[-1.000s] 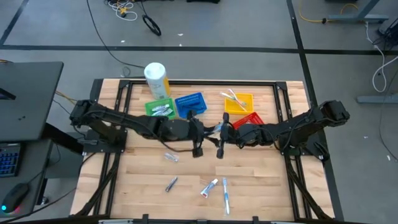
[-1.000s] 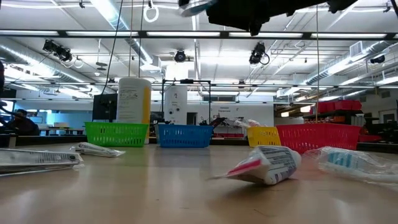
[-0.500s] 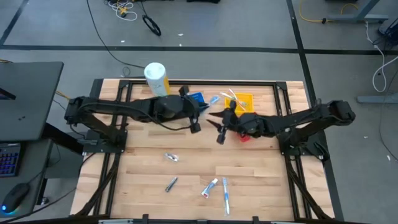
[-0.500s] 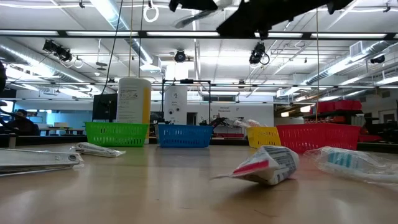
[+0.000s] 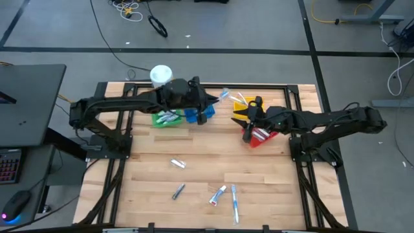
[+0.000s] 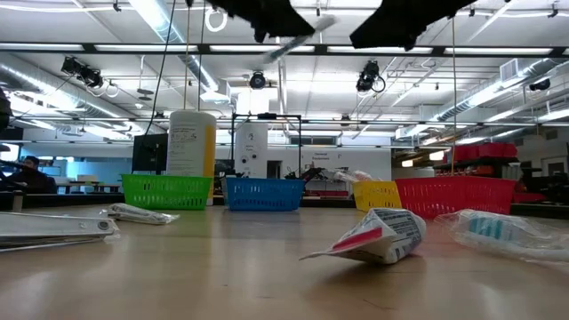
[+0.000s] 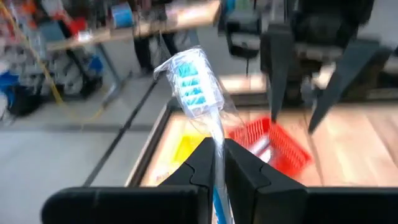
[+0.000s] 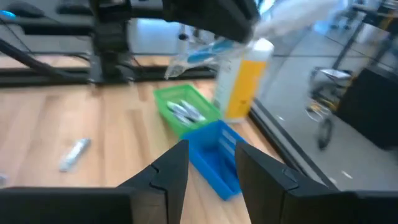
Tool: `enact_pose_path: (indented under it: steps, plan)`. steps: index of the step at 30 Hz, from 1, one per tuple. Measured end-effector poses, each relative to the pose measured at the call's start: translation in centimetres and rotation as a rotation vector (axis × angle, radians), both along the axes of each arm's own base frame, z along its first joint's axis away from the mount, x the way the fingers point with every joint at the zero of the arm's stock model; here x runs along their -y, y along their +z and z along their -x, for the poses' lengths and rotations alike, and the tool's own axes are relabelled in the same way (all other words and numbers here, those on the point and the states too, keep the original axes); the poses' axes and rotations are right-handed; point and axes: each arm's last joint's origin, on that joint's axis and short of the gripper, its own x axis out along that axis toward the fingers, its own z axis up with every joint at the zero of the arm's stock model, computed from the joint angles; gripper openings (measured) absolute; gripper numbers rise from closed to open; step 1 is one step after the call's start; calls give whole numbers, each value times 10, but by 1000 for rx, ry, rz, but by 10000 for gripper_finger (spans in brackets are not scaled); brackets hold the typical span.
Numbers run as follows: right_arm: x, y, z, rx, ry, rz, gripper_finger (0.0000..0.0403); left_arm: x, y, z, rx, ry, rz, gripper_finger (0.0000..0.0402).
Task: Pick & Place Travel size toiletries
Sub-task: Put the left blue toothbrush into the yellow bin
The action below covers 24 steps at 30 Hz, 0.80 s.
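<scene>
While my left gripper [image 7: 217,163] hangs above the blue basket [image 5: 196,114] at the far side of the table [image 5: 194,175], its fingers are clamped on a wrapped toothbrush [image 7: 198,93] with blue and white bristles, the head poking out past the fingertips. From above I see that brush [image 5: 223,96] pointing right, toward the yellow basket [image 5: 247,104]. My right gripper [image 5: 246,122] sits over the red basket [image 5: 261,134], fingers apart and holding nothing that I can see; its wrist camera looks past those fingers [image 8: 168,168] at the blue basket [image 8: 217,155], the green basket [image 8: 183,107] and the tall white-and-yellow bottle [image 8: 245,78].

Small silver tubes lie inside the green basket [image 5: 167,116]. The bottle [image 5: 161,76] stands at the far left corner, just behind it. On the near half of the table I count loose items: a small wrapped piece [image 5: 178,163] left of centre, a silver nail clipper nearer still, a red-and-white tube [image 5: 218,195] and a blue toothbrush [image 5: 234,202] just beside it. At table level the tube [image 6: 378,236] lies in the foreground with a wrapped item [image 6: 502,233] to its right.
</scene>
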Motion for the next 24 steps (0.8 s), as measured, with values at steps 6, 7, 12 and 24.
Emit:
enact_pose_path:
  steps: [6, 7, 12, 24]
  plan:
    - [8, -4, 12, -21, -172, 4, 140, -27, -38, 8, 183, -122, 21, 29]
    - [10, -8, 11, -3, -161, -3, 140, -29, -44, 11, 216, -144, 23, 29]
    - [29, -33, 3, 155, 12, -45, 140, -30, -66, 22, 346, -180, 27, 30]
    - [56, -67, -34, 433, 188, -137, 140, -6, -71, 19, 458, -275, -59, 31]
